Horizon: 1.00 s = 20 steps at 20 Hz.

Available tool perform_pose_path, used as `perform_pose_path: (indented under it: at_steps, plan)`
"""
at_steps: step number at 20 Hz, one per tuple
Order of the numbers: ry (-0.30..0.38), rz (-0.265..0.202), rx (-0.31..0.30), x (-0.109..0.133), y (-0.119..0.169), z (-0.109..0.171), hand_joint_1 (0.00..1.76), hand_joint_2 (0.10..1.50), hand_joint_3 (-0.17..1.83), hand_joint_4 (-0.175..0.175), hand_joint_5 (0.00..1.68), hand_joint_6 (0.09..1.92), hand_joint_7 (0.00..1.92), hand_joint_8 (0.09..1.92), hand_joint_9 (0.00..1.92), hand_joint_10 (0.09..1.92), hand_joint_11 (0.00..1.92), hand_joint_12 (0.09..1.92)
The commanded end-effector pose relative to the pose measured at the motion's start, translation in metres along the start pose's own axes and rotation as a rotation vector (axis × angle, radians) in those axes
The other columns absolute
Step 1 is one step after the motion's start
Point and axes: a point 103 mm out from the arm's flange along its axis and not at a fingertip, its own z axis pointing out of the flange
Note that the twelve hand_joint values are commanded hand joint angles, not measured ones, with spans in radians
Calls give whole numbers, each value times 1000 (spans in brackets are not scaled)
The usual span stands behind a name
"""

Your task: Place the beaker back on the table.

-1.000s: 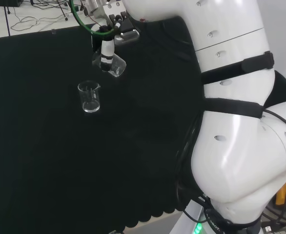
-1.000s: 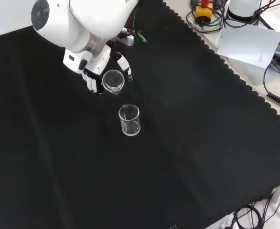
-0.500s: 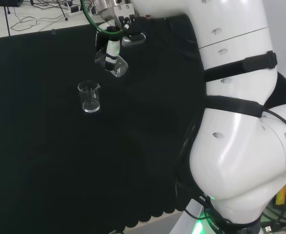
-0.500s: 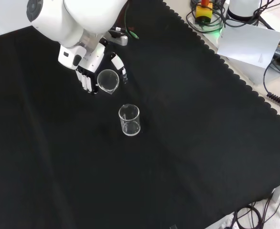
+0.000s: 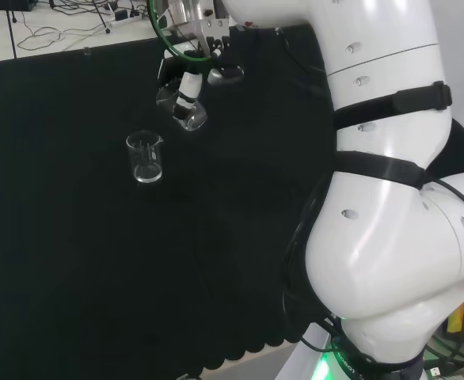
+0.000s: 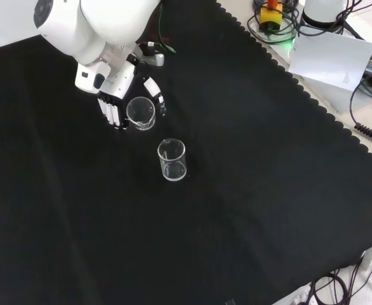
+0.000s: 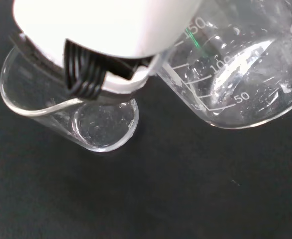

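the hand (image 6: 113,101) has its fingers curled round the held beaker (image 6: 141,113), apparently tilted. level it, lower it left of the standing beaker (image 6: 172,160), then release.

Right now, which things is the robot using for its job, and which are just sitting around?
For the job:
the held beaker
the hand curled round it
the black cloth it goes down on

Just sitting there:
the second beaker standing upright
the white paper

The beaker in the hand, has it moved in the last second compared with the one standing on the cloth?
Yes. In the front view the held beaker has drifted left and slightly down, while the standing beaker stayed put.
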Motion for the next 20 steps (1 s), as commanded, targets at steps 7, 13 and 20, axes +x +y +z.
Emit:
perform_pose_path:
  at_steps: [7,13,20]
  plan:
    - [157,-76,-133,-18,14,30,1424,532,1063,-173,990,1232,1067,1266,1211,1144,909,1103]
    - [220,-79,-172,-31,18,43,1424,538,1053,-171,992,1226,1064,1267,1204,1146,903,1101]
    - [244,-65,-187,-44,25,53,1422,546,1036,-165,997,1213,1059,1262,1199,1141,888,1113]
